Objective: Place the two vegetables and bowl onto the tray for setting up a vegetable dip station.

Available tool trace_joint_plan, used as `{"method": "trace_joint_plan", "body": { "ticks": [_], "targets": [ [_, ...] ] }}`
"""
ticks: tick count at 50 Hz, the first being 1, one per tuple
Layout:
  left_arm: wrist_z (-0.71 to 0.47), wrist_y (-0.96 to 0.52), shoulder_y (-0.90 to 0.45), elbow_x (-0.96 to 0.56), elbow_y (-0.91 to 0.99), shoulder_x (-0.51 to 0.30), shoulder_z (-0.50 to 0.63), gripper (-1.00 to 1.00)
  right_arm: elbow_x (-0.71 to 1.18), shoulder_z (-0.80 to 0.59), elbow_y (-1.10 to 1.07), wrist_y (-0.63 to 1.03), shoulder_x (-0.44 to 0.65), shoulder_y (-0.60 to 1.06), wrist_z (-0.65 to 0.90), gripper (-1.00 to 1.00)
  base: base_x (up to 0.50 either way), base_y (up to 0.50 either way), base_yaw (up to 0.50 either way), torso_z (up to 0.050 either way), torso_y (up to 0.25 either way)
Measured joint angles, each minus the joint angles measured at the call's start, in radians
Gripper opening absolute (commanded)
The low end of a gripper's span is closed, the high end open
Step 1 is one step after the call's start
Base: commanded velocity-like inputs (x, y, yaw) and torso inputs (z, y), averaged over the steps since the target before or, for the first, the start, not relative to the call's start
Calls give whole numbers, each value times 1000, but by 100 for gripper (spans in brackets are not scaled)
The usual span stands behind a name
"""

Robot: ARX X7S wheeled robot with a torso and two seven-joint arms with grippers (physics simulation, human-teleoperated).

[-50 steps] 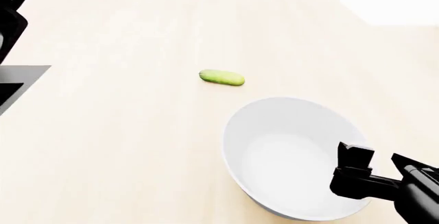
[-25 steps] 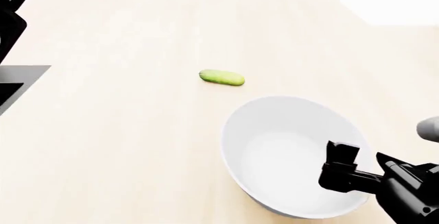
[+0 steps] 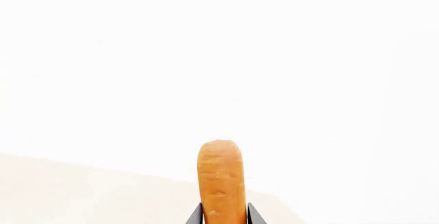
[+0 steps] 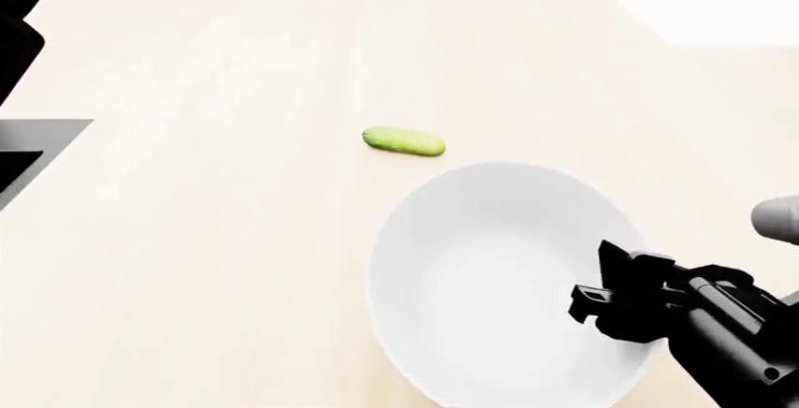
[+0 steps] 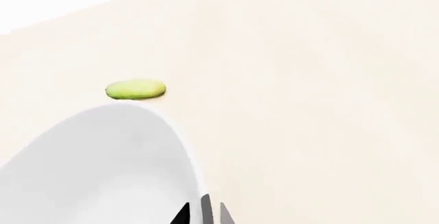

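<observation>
The white bowl [image 4: 500, 286] fills the lower right of the head view. My right gripper [image 4: 602, 293] is shut on its right-hand rim, and in the right wrist view the rim [image 5: 203, 206] stands between the two jaws of my right gripper [image 5: 203, 215]. The light green cucumber [image 4: 403, 141] lies on the wooden table just beyond the bowl, and it shows again as the cucumber [image 5: 135, 89] past the bowl's edge. The orange carrot [image 3: 221, 175] sticks out from my left gripper [image 3: 221, 217], which is shut on it against a white background. The tray is out of view.
A dark grey slab [image 4: 32, 146] sits at the table's left edge, with my left arm's black links [image 4: 19, 24] above it. The light wooden table [image 4: 225, 240] ends at the far right corner [image 4: 624, 15].
The bowl has shifted left and looks larger, raised toward the camera in my right gripper, which moved left with it. The cucumber has stayed put.
</observation>
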Motion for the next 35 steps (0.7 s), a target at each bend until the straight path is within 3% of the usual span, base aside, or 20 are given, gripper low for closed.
{"method": "trace_joint_plan", "body": {
  "ticks": [16,32,35],
  "targets": [
    [-8,-15,-3,-8,3,-9,-26,-100,225,97,25,220,-79,369,210,-100,0,0,0,0,0],
    [-18,-36,-26,-14,11,-33,-67,-100,288,124,251,457,-276,823,337,-100,0,0,0,0,0],
    [-19,-41,-28,-16,10,-38,-72,-100,287,118,281,487,-303,875,351,-100,-500,3,0,0,0]
  ]
}}
